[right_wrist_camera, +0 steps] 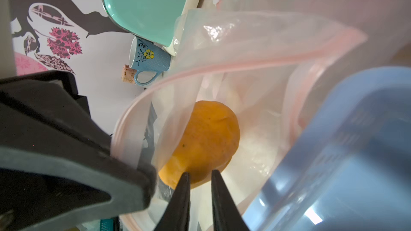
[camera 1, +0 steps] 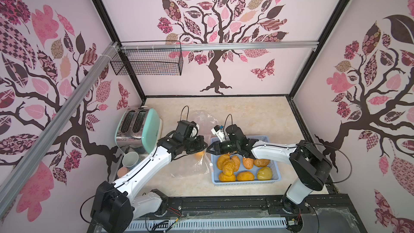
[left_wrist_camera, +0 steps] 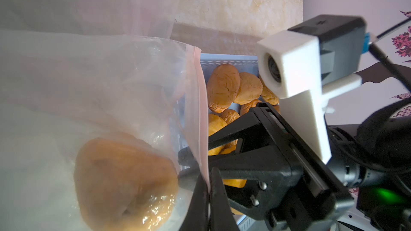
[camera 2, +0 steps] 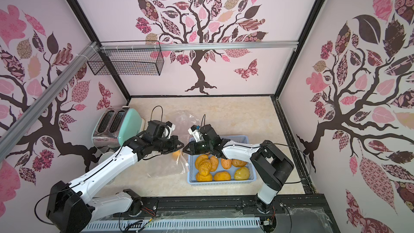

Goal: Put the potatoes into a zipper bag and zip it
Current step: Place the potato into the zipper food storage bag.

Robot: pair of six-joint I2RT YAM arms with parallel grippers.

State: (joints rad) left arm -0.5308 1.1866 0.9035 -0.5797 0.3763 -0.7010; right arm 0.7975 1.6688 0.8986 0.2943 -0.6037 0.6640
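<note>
Tightly, left pincer (left_wrist_camera: 208,181) clamps zipper bag (left_wrist_camera: 106,81) rim; right pincer (right_wrist_camera: 199,174) parted beside basket (right_wrist_camera: 355,130).

We are stretching our left arm (camera 1: 145,164) and right arm (camera 1: 275,149) toward mid-frame in both top views, tips nearly meeting. Our left gripper (left_wrist_camera: 208,174) is pinching the zipper bag (left_wrist_camera: 133,74) rim; our right gripper (right_wrist_camera: 200,173) is holding its jaws slightly apart.

A beige marbled tabletop (camera 1: 235,113) carried a blue basket (camera 1: 244,183). A clear zipper bag (camera 1: 190,171) lay just beside the basket; a mint toaster (camera 1: 149,128) and a mug (camera 1: 131,159) stood farther from it.
</note>
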